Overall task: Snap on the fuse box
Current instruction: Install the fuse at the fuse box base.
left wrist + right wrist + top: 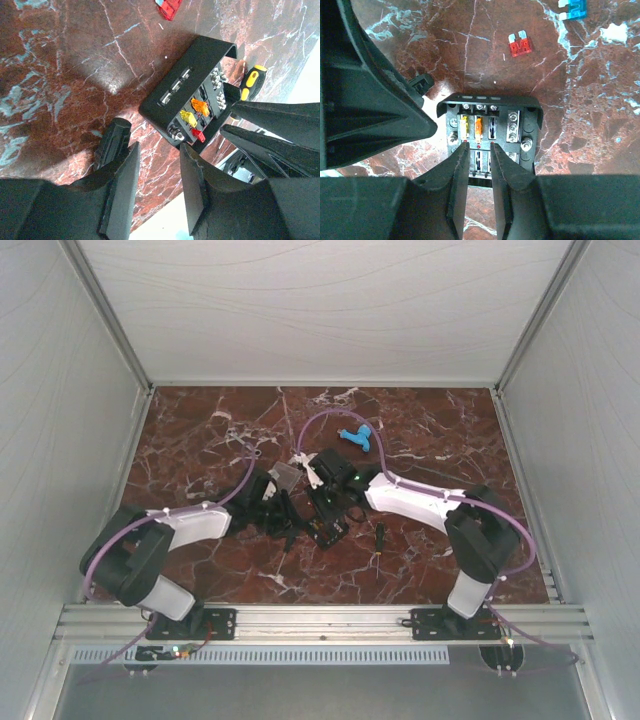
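Since the fuse box (490, 125) lies lidless midway across the desk (430, 430), the right gripper (479, 146) hangs narrow, empty jaws over it, the left gripper (159, 147) beside, jaws half-wide and empty, likely to brace it.

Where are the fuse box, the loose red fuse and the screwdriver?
Fuse box (491, 127): right wrist view, middle fuse slots.
Red fuse (521, 47): right wrist view, its red body.
Screwdriver (251, 80): left wrist view, yellow handle.

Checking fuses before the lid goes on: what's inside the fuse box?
The fuse box holds a yellow fuse, an orange fuse and silver screw terminals. The right gripper covers its near slots.
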`<state>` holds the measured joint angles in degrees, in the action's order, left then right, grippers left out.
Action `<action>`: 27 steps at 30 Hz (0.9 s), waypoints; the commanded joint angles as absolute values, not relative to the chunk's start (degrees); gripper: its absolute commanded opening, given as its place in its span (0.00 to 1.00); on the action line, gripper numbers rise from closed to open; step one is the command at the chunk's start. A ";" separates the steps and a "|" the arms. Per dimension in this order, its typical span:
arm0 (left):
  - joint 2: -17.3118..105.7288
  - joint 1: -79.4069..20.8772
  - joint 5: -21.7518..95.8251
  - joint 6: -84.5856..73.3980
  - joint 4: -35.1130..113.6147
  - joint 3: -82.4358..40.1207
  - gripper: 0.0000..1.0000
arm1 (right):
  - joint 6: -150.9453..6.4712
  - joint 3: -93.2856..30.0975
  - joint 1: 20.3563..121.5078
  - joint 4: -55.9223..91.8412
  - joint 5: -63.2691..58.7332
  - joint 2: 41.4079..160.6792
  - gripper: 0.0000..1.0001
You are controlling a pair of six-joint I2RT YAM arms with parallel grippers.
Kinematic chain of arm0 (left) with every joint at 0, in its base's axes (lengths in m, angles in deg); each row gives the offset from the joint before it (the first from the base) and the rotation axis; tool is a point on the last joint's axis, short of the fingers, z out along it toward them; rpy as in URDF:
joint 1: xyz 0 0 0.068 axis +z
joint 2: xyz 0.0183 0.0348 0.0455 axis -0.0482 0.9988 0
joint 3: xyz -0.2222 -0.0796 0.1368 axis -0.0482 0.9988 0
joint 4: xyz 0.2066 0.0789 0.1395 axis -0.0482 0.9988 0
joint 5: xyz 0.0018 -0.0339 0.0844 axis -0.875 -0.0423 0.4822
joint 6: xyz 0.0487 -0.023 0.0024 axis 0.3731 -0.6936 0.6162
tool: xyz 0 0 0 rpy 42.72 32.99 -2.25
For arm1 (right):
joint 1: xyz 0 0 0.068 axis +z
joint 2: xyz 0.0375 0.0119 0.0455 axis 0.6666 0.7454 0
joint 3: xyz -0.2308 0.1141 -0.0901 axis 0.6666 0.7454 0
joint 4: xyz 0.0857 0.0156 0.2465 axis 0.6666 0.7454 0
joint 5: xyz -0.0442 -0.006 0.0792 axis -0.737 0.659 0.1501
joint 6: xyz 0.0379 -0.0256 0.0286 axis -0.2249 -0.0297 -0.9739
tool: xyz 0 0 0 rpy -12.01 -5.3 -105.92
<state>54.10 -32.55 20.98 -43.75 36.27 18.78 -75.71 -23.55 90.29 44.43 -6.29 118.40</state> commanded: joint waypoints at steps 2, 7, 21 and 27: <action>56.14 -32.74 19.69 -43.78 33.41 16.76 0.38 | -76.66 -26.81 90.61 47.16 -3.86 120.24 0.20; 56.81 -32.69 19.57 -43.53 33.27 16.38 0.37 | -77.37 -28.04 90.65 47.41 -2.86 121.71 0.19; 58.07 -32.65 19.42 -42.76 33.53 15.10 0.35 | -77.82 -29.87 90.67 48.54 -3.90 124.70 0.13; 59.40 -32.65 19.55 -42.45 33.36 14.59 0.35 | -77.90 -30.20 90.76 48.89 -4.02 125.58 0.10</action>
